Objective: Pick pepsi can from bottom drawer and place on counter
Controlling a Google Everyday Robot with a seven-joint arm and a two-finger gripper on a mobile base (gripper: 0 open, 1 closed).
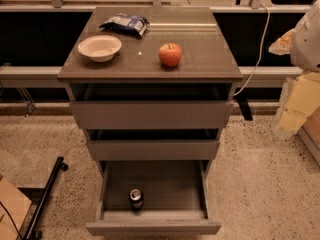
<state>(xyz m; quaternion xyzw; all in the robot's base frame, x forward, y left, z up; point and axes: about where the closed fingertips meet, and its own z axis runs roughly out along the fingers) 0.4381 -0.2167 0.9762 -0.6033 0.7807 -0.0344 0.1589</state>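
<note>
The pepsi can (136, 199) stands upright in the bottom drawer (155, 227), near its front wall and left of the middle. The bottom drawer is pulled out wide. The counter (205, 61) tops the cabinet above it. My arm shows at the right edge of the camera view, and my gripper (290, 119) hangs there beside the cabinet, well right of and above the can, touching nothing.
On the counter are a red apple (170, 54), a white bowl (99, 47) and a blue-white snack bag (125, 24). The two upper drawers (150, 115) are slightly open. A black pole (45, 196) and cardboard (10, 209) lie on the floor at the lower left.
</note>
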